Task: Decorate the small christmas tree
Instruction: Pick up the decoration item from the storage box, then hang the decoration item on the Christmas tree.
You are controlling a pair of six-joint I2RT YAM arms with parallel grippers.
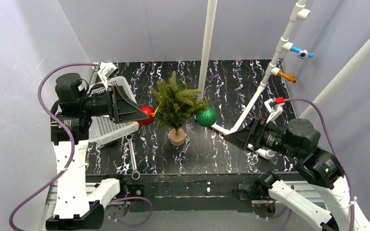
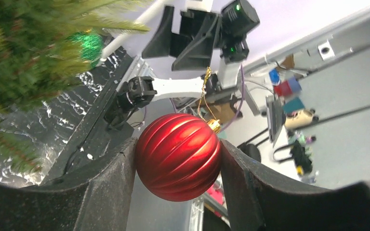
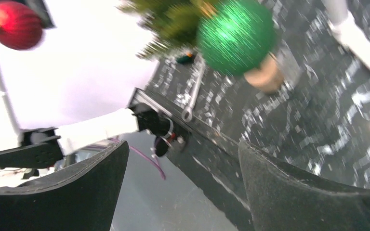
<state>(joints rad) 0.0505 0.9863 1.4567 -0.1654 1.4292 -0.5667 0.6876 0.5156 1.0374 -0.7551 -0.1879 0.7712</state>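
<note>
Two baubles in play, one apparently done. Standing upright at the middle of a black, white-veined table [image 1: 207, 154]: the small christmas tree [image 1: 176, 103], bushy green needles over a thin trunk and a round tan wooden base. Hanging at its right side, against the branches: a green glitter ball [image 1: 206, 116], rough and sparkling. Clamped between the partly spread black fingers of the left gripper [image 1: 143, 114], just at the tree's left edge: a red ball [image 2: 178, 156], glossy and ribbed, with a gold cap and a thin gold loop cord [image 2: 203, 91]. Not yet hooked on a branch, by the look of it. Spread wide and holding nothing, a little right of the green ball: the right gripper [image 3: 183, 159]. Lying near the front edge: a metal wrench [image 1: 133, 161]. At the left: a white perforated basket [image 1: 107, 129]. Impossible to tell whether more ornaments wait inside.
</note>
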